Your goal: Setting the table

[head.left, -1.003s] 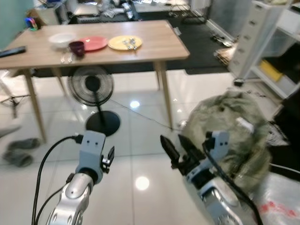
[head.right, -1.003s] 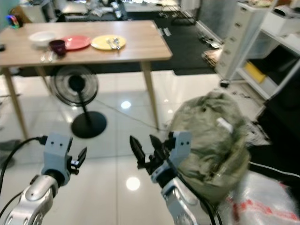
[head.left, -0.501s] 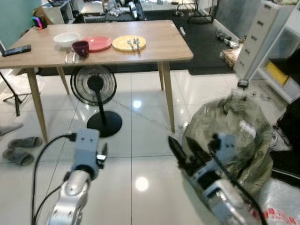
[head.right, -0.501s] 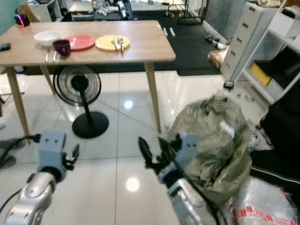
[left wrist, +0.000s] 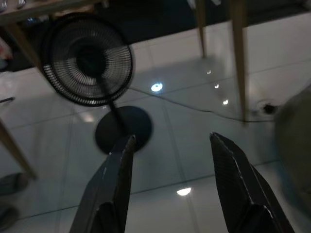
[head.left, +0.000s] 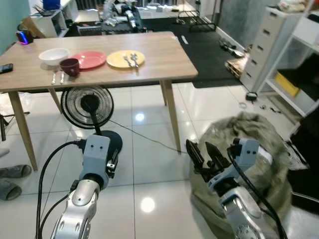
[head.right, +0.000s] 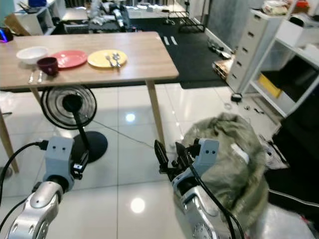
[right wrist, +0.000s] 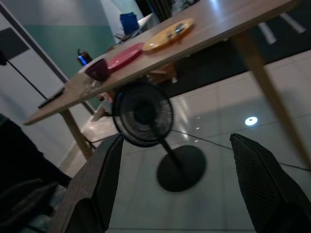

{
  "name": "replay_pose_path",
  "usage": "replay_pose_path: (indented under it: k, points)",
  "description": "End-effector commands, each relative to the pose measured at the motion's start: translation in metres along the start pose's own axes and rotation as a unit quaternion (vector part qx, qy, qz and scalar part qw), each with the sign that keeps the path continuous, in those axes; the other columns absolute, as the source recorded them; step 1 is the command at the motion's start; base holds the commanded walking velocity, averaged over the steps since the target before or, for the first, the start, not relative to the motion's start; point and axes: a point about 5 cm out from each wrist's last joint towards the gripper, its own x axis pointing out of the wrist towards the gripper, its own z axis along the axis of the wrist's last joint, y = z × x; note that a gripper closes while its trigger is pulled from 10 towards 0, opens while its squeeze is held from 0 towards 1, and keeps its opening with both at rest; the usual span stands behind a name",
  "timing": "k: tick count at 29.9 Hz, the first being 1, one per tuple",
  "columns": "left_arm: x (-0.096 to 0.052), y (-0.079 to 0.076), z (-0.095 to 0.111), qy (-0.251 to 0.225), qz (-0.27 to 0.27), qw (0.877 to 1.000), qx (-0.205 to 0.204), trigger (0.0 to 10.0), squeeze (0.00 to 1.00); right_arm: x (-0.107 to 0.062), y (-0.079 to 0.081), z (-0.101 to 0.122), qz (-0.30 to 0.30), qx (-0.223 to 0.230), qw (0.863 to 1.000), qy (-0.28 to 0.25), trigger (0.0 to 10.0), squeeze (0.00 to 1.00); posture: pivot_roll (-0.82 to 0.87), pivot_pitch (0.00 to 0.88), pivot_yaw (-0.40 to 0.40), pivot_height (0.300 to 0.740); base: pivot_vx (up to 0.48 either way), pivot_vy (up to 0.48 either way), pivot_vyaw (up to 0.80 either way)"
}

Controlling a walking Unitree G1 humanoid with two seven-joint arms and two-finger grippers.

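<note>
Your view has swung since a second ago: the desk (head.left: 164,55) now sits lower and nearer in the upper left of the frame, so you are closing on it (the things themselves have not moved). The bowl (head.left: 54,56), cup (head.left: 69,66), red plate (head.left: 89,59) and yellow plate (head.left: 125,59) wait there. Left end effector (left wrist: 167,160) and right end effector (right wrist: 177,167) are both spread wide, empty, low in the frame above the floor (head.left: 149,164).
</note>
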Motion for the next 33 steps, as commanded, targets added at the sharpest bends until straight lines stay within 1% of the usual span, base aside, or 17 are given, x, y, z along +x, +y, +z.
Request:
replay_pose_path:
  k: [1,5,7,8,9,10,13,14,15,16,17,19,21,24,26,27,33]
  points:
    - [-0.001,0.0,-0.001,-0.003,0.002,1.0,0.008,10.0,0.0,0.0,-0.001,-0.003,0.0,-0.001,1.0,0.007,10.0,0.0,-0.02,0.0,0.09,0.74,0.465,0.0,0.0]
    - [-0.002,0.0,0.001,-0.01,0.001,1.0,0.013,10.0,0.0,0.001,-0.004,-0.001,-0.005,-0.004,1.0,0.001,10.0,0.0,-0.01,0.0,0.09,0.74,0.469,0.0,0.0]
    - [-0.003,0.002,0.006,-0.03,0.001,0.999,0.016,10.0,0.0,0.004,-0.012,0.007,-0.029,-0.052,0.998,-0.019,10.0,0.0,-0.01,0.0,0.09,0.74,0.469,0.0,0.0]
    - [-0.003,0.002,0.012,-0.047,-0.001,0.999,0.017,10.0,0.0,0.005,-0.019,0.015,-0.058,-0.09,0.994,-0.038,10.0,0.0,-0.01,0.0,0.088,0.74,0.469,0.0,0.0]
    - [-0.003,0.002,0.012,-0.047,-0.001,0.999,0.017,10.0,0.0,0.005,-0.019,0.015,-0.058,-0.09,0.994,-0.038,10.0,0.0,-0.01,0.0,0.088,0.74,0.469,0.0,0.0]
    - [-0.003,0.002,0.017,-0.062,-0.002,0.998,0.019,10.0,0.0,0.005,-0.026,0.023,-0.082,-0.121,0.988,-0.054,10.0,0.0,0.0,0.0,0.088,0.74,0.469,0.0,0.0]
    - [-0.003,-0.003,0.034,-0.102,-0.016,0.994,0.028,10.0,0.0,0.001,-0.046,0.046,-0.146,-0.168,0.97,-0.096,10.0,0.0,-0.01,0.0,0.095,0.74,0.471,0.0,0.0]
    - [-0.003,-0.003,0.034,-0.102,-0.016,0.994,0.028,10.0,0.0,0.001,-0.046,0.046,-0.146,-0.168,0.97,-0.096,10.0,0.0,-0.01,0.0,0.095,0.74,0.472,0.0,0.0]
    - [-0.003,-0.004,0.038,-0.111,-0.02,0.993,0.031,10.0,0.0,-0.001,-0.05,0.051,-0.159,-0.177,0.966,-0.105,10.0,0.0,-0.01,0.0,0.097,0.74,0.472,0.0,0.0]
    - [-0.003,-0.004,0.038,-0.111,-0.02,0.993,0.031,10.0,0.0,-0.001,-0.05,0.051,-0.159,-0.177,0.966,-0.105,10.0,0.0,-0.01,0.0,0.097,0.74,0.472,0.0,0.0]
    - [-0.003,-0.009,0.044,-0.128,-0.032,0.991,0.041,10.0,0.0,-0.005,-0.057,0.059,-0.175,-0.193,0.959,-0.114,10.0,0.0,-0.02,0.0,0.105,0.74,0.472,0.0,0.0]
    - [-0.004,-0.015,0.052,-0.148,-0.046,0.986,0.053,10.0,0.0,-0.009,-0.063,0.067,-0.186,-0.208,0.953,-0.122,10.0,0.0,-0.02,0.0,0.109,0.74,0.472,0.0,0.0]
    - [-0.004,-0.017,0.056,-0.158,-0.052,0.984,0.057,10.0,0.0,-0.011,-0.064,0.069,-0.184,-0.214,0.951,-0.124,10.0,0.0,-0.02,0.0,0.113,0.74,0.472,0.0,0.0]
    - [-0.004,-0.02,0.065,-0.176,-0.059,0.981,0.057,10.0,0.0,-0.008,-0.06,0.067,-0.164,-0.216,0.955,-0.12,10.0,0.0,-0.02,0.0,0.12,0.74,0.472,0.0,0.0]
    - [-0.004,-0.02,0.065,-0.176,-0.059,0.981,0.057,10.0,0.0,-0.008,-0.06,0.067,-0.164,-0.216,0.955,-0.12,10.0,0.0,-0.02,0.0,0.12,0.74,0.472,0.0,0.0]
    - [-0.003,-0.018,0.068,-0.179,-0.058,0.981,0.05,10.0,0.0,-0.005,-0.057,0.065,-0.149,-0.214,0.958,-0.116,10.0,0.0,-0.02,0.0,0.117,0.74,0.472,0.0,0.0]
    - [0.0,-0.015,0.07,-0.18,-0.057,0.981,0.041,10.0,0.0,-0.001,-0.053,0.062,-0.128,-0.222,0.96,-0.111,10.0,0.0,-0.02,0.0,0.114,0.74,0.472,0.0,0.0]
